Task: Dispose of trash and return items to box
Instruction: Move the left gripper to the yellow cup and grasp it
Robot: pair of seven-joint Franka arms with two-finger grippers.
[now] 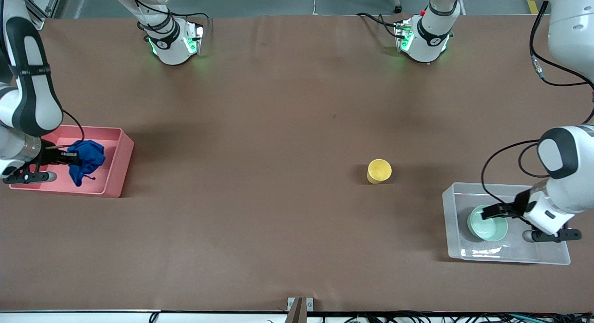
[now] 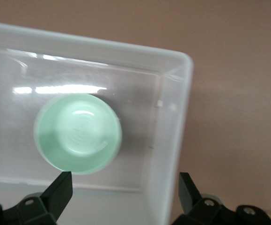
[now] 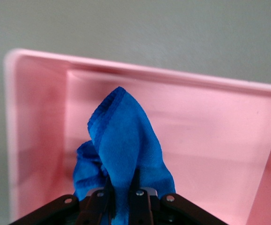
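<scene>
Partly hidden: blue wad [image 3: 123,150] in right claw [image 3: 123,199].

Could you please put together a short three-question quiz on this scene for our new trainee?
1. True or false: the yellow cup is inside the clear box.
2. Which bin is the right gripper over?
3. The left gripper is: A) shut on the green bowl, B) open over the clear box, C) open over the cup.

Key: 1. False, it stands on the table. 2. The pink bin; it is shut on the blue wad. 3. B.
</scene>
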